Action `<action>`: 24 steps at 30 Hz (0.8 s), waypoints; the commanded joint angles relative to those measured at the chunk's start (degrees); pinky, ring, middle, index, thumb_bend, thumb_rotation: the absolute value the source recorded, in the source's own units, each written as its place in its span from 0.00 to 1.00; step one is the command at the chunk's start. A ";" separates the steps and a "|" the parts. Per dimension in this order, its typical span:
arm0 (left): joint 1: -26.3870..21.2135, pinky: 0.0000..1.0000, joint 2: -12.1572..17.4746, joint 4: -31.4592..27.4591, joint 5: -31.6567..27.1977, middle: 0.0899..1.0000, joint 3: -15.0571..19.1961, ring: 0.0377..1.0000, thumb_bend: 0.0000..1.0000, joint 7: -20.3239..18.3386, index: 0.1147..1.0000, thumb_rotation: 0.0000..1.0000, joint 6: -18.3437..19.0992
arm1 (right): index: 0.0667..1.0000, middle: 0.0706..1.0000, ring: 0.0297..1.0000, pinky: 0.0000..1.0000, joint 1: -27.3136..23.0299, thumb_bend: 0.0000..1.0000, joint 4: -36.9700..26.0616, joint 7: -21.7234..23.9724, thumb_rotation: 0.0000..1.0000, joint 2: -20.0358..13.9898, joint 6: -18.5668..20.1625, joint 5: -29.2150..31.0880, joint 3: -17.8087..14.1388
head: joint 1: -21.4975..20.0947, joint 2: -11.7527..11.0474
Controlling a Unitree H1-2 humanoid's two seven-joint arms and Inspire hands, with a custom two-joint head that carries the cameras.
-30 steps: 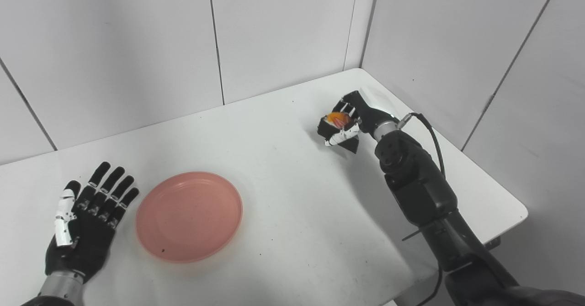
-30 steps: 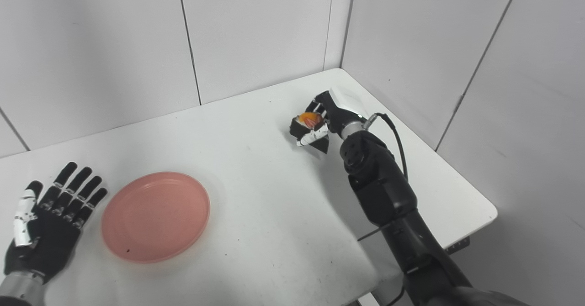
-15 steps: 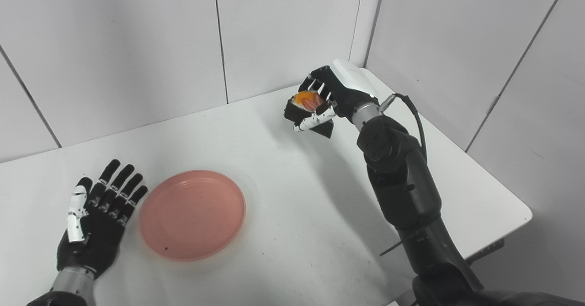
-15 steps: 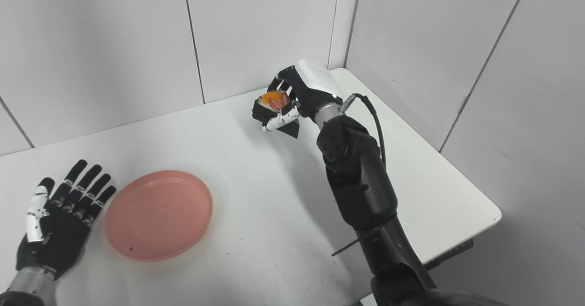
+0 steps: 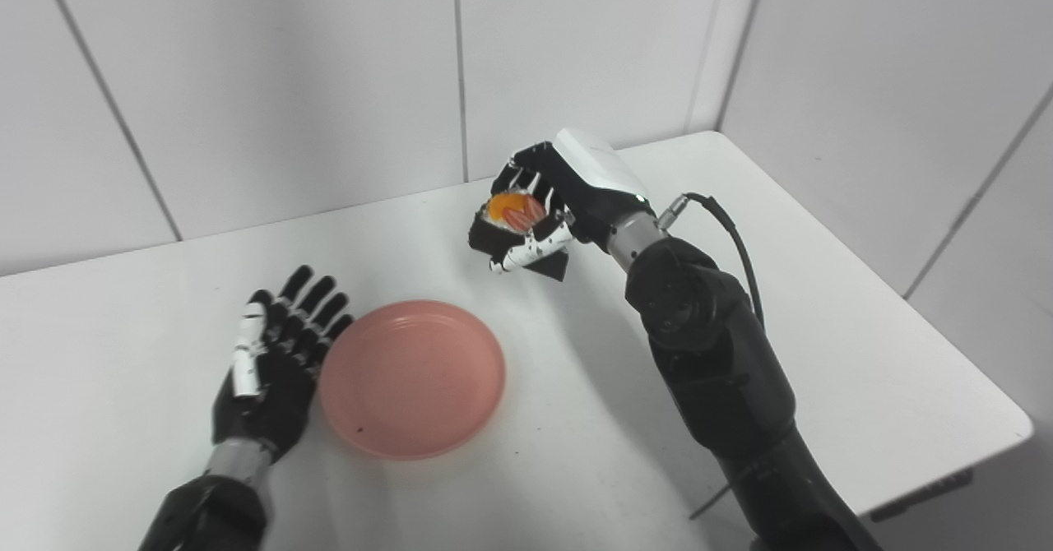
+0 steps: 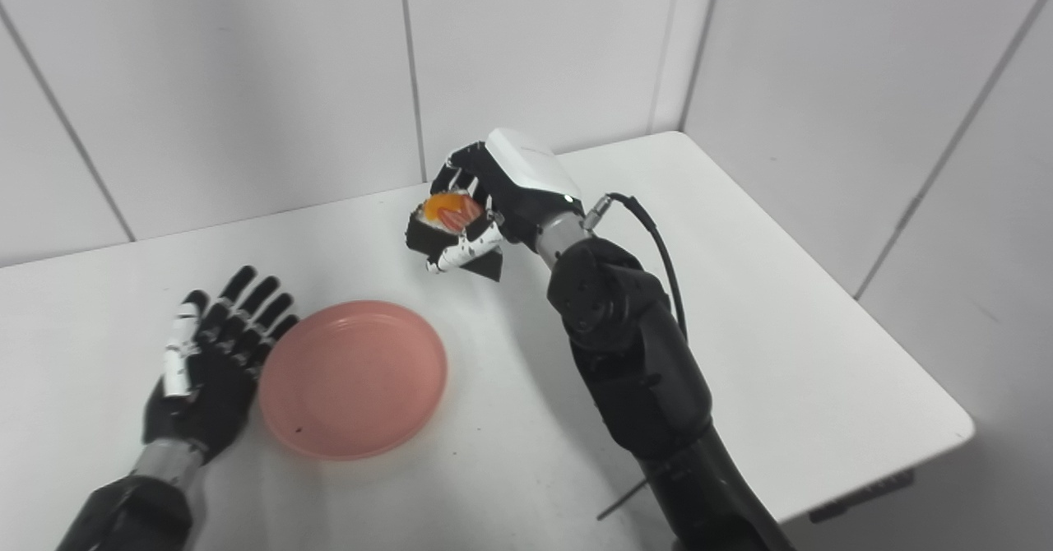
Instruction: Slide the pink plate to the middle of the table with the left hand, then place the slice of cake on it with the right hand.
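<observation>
White wall panels close in a white surface [image 5: 823, 321] on two sides, and near its middle lies the pink plate [image 5: 411, 378], flat and bare. With the plate lying about where the task wants it, the sliding step looks done, and the step in hand is the carry of the slice of cake [image 5: 514, 226] toward it. The right hand [image 5: 551, 206] hangs in the air beyond the plate's far right rim, fingers and thumb curled closed round the dark slice, whose orange topping faces up and to the left between them; the forearm rises steeply from the lower right, wrist bent so the palm turns toward the plate. The left hand [image 5: 276, 362] lies flat with its palm up just beside the plate's left rim, fingers spread and straight, holding nothing; whether it touches the rim I cannot tell. Next, by my judgement, the right hand must travel nearer and leftward until it is over the plate's centre, lower the slice gently, and only then uncurl, keeping the topping upward
</observation>
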 commanded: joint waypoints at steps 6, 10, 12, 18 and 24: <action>1.33 0.90 -2.15 1.14 3.13 0.88 -1.76 0.89 0.37 4.28 0.88 1.00 4.41 | 0.45 0.43 0.38 0.33 -2.34 0.51 1.98 -4.64 0.12 1.46 -3.23 3.55 4.15 | 5.04 0.59; 1.08 0.88 -2.99 1.40 3.91 0.87 -1.98 0.88 0.37 4.94 0.86 1.00 4.00 | 0.45 0.43 0.38 0.33 -2.35 0.51 3.66 -6.38 0.12 2.44 -3.97 3.77 7.25 | 6.95 0.91; 1.01 0.88 -3.46 1.36 4.00 0.86 -1.97 0.87 0.37 5.36 0.86 1.00 4.08 | 0.45 0.43 0.38 0.33 -2.20 0.51 4.39 -6.98 0.12 2.69 -4.44 4.13 8.62 | 7.83 1.17; 0.74 0.89 -4.05 1.26 4.37 0.87 -2.30 0.88 0.36 6.22 0.87 1.00 4.17 | 0.45 0.45 0.41 0.36 -1.68 0.51 6.72 -8.14 0.13 3.31 -5.47 5.48 11.39 | 8.85 1.96; 0.55 0.88 -4.34 1.09 4.52 0.86 -1.93 0.87 0.37 6.39 0.85 1.00 4.41 | 0.45 0.42 0.38 0.34 -0.88 0.51 8.20 -8.47 0.13 3.63 -5.94 5.86 13.73 | 8.28 2.79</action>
